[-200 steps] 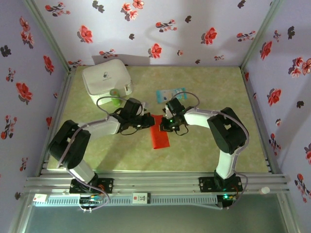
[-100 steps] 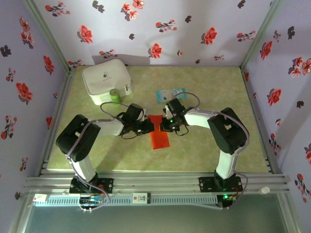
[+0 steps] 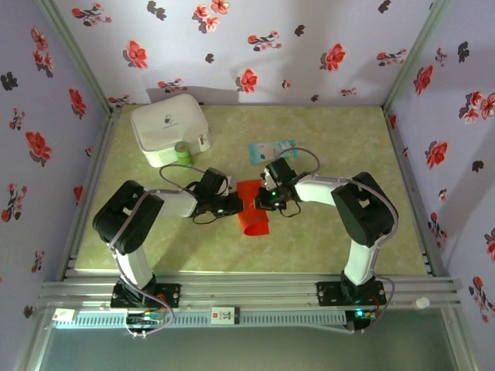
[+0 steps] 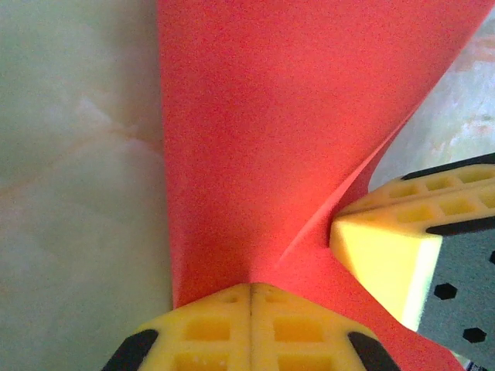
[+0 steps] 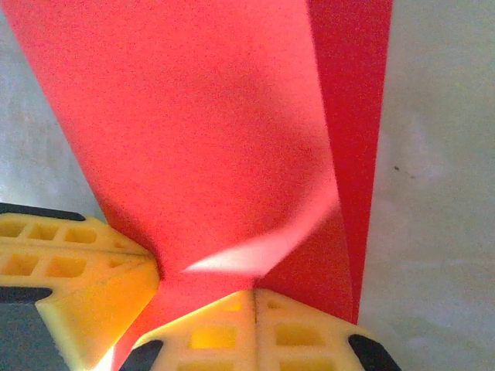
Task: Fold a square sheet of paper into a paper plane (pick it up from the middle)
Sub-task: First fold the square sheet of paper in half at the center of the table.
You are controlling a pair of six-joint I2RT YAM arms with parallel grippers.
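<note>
The square sheet of paper [image 3: 253,215] is bright red, folded into a long narrow shape, and lies mid-table with its near end curling up. My left gripper [image 3: 235,203] is shut on its left edge and my right gripper [image 3: 261,199] is shut on its right edge, facing each other closely. In the left wrist view the red paper [image 4: 286,131] runs into the closed seam of my yellow fingers [image 4: 209,325]; the other gripper's fingertip [image 4: 383,263] presses at the right. In the right wrist view the paper [image 5: 186,131] bows up from my closed fingers [image 5: 302,332]. A paper plane as such is out of view.
A white boxy case [image 3: 170,129] stands at the back left with a small green object [image 3: 182,151] at its near side. A pale blue packet [image 3: 271,149] lies just behind the grippers. Flowered walls close in on three sides; a metal rail [image 3: 247,292] runs along the front.
My left gripper has gone down toward the table, its elbow swinging in. The paper between the two grippers now bows and its near end curls. The right arm barely moved.
</note>
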